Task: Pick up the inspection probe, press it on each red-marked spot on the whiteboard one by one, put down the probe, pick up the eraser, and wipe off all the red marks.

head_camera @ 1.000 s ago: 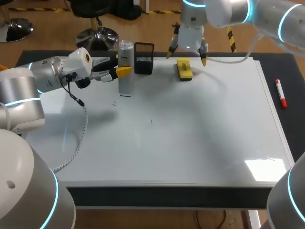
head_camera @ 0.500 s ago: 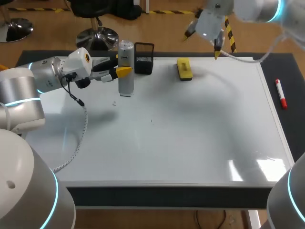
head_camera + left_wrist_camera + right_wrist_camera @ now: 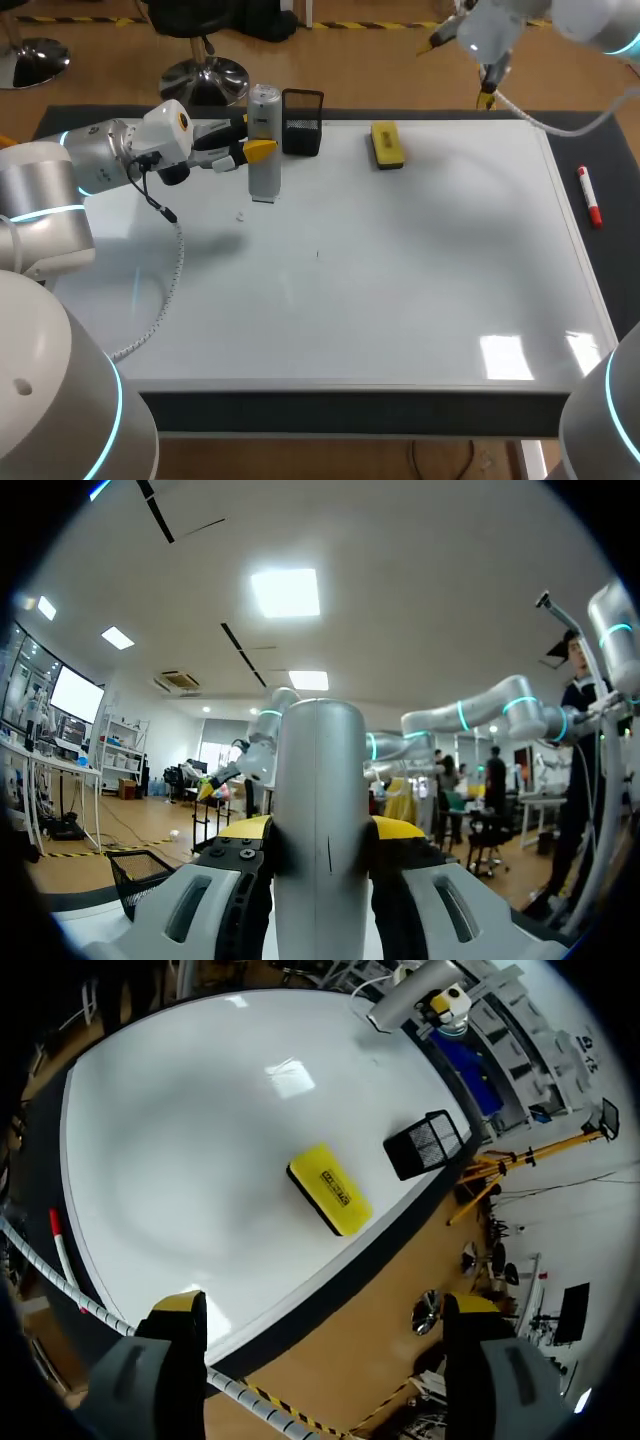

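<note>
While the left gripper (image 3: 321,832) clamps the silver cylindrical probe (image 3: 265,125), the open right gripper (image 3: 462,70) lifts toward one o'clock off the yellow block eraser (image 3: 386,145), wiping apparently done.

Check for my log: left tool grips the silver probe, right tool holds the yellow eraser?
No: the right tool is open; the right wrist view shows the yellow eraser lying on the whiteboard. The left tool does grip the silver probe.

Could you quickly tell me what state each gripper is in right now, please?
Left gripper: shut on the inspection probe.
Right gripper: open, empty.
</note>
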Robot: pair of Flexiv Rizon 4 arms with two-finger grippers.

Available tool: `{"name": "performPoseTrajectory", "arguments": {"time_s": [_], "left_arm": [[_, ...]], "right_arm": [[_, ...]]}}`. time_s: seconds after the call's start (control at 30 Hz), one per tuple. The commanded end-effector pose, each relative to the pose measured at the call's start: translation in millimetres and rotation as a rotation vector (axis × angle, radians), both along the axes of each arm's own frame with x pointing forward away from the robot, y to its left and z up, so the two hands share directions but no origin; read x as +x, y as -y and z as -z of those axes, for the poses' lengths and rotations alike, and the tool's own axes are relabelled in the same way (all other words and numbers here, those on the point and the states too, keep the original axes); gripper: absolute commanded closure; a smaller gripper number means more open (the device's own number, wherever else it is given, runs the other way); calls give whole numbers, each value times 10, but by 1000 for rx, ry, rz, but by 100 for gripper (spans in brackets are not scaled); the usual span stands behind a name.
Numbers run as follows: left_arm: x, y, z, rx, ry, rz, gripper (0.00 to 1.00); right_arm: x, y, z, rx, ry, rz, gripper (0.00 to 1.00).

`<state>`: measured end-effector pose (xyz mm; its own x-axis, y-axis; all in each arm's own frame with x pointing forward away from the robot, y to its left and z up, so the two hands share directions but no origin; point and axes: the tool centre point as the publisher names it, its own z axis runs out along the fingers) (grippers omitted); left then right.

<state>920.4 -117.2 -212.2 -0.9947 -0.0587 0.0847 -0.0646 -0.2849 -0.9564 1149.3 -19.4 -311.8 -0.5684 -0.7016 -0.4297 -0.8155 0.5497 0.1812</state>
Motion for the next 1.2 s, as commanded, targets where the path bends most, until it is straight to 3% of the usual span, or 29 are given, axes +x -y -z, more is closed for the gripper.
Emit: {"name": "performPoseTrajectory", "arguments": {"time_s": [0.03,0.13,0.37,1.2], "left_arm": [[0,5,-5,-1,2,-2,100],[0,5,-5,-1,2,-2,100],[0,5,-5,-1,2,-2,100],[0,5,-5,-1,2,-2,100]], "right_arm": [[-21,198,-61,76,9,18,0],[-21,278,-67,136,0,33,0],[-12,419,-88,185,-4,63,0],[-3,525,-69,184,-16,81,0]]}}
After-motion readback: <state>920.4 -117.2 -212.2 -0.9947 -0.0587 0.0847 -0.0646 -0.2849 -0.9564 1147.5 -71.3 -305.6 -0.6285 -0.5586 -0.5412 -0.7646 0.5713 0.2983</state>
